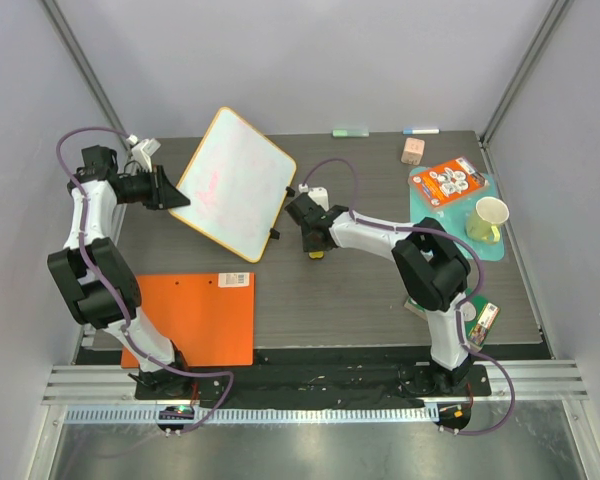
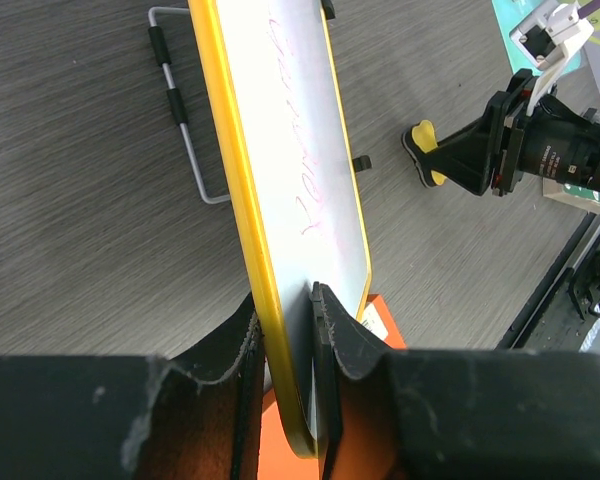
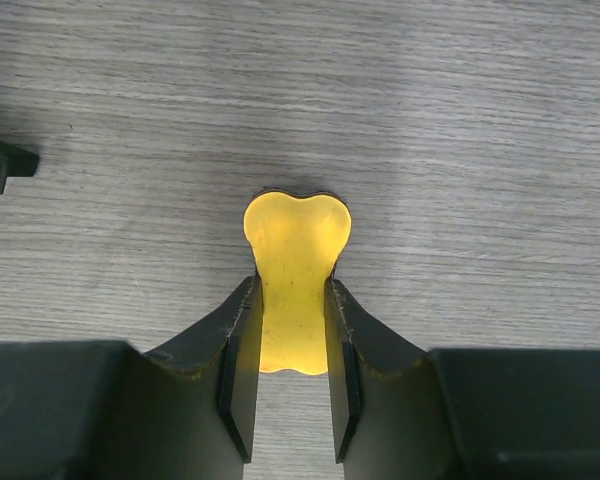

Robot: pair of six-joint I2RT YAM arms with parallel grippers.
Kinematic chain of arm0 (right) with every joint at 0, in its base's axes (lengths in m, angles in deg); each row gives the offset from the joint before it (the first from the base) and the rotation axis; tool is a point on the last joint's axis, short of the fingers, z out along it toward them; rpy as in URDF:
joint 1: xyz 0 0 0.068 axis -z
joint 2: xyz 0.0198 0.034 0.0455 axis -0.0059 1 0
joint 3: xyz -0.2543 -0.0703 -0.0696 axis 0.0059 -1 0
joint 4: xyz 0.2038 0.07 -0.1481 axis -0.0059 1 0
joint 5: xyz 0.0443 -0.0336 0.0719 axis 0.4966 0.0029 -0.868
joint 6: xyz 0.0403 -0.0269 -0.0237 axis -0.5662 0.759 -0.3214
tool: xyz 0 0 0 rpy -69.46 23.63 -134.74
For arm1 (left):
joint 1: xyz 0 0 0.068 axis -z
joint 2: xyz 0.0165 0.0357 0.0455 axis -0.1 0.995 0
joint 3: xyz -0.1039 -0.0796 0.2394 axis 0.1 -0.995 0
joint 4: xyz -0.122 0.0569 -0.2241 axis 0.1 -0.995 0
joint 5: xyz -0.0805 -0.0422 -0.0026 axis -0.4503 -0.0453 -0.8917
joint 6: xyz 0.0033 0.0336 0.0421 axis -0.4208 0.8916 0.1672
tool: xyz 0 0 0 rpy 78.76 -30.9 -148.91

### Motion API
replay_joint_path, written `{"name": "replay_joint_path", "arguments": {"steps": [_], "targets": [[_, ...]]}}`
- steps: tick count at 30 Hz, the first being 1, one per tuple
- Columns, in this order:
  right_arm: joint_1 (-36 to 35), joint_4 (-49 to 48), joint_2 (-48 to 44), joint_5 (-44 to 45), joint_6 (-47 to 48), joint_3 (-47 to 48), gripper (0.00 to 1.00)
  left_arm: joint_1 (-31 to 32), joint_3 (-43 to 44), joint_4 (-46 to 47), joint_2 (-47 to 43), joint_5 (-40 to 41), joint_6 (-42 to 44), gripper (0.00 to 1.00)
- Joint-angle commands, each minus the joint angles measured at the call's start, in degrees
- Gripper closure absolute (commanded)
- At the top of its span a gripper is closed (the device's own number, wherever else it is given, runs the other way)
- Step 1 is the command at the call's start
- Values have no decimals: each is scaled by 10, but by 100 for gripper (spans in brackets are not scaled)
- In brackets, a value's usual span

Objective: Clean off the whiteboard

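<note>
The whiteboard [image 1: 235,183], white with a yellow-orange rim and faint pink marks, is tilted up at the table's back left. My left gripper [image 1: 168,188] is shut on its left edge; in the left wrist view the jaws clamp the rim of the whiteboard [image 2: 310,150] at my left gripper [image 2: 290,330]. My right gripper [image 1: 316,247] is part open around a small yellow bone-shaped eraser [image 3: 296,275], which lies on the table to the right of the board. The eraser [image 2: 427,157] also shows in the left wrist view, apart from the board.
An orange clipboard-like sheet [image 1: 195,318] lies front left. A teal tray [image 1: 425,205] with a snack pack [image 1: 453,182] and a cup [image 1: 490,216] sits at the right. A pink block [image 1: 412,150] and markers lie at the back edge. A wire stand [image 2: 185,130] lies behind the board.
</note>
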Motion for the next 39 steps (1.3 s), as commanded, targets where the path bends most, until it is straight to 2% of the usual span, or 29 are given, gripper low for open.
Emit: {"name": "replay_joint_path", "arguments": {"steps": [1,4,6,10,14,16,21,27,34,39], "targets": [[3,-11,35,-29,-10,5,63,9,-6,-3,-27,15,50,100],[3,-11,34,-25,-14,1,53,9,-5,-6,-28,16,53,100],[3,-11,33,-21,-14,-2,51,9,-5,-7,-28,16,53,100],[3,-15,32,-21,-16,-4,56,9,-5,-9,-28,17,56,100],[3,-26,24,-22,-20,-13,87,8,-7,-11,-27,17,56,100],[3,-29,16,-19,-20,-16,93,8,-7,-11,-28,17,57,100],[3,-35,2,-17,-15,-16,99,8,-6,-12,-28,17,58,100],[3,-81,-25,-16,5,-2,99,8,-4,-11,-29,20,58,100],[-22,-194,-17,-49,49,92,99,7,-3,-15,-31,20,61,100],[-46,-249,45,-81,67,191,99,9,-1,-21,-34,17,64,100]]}}
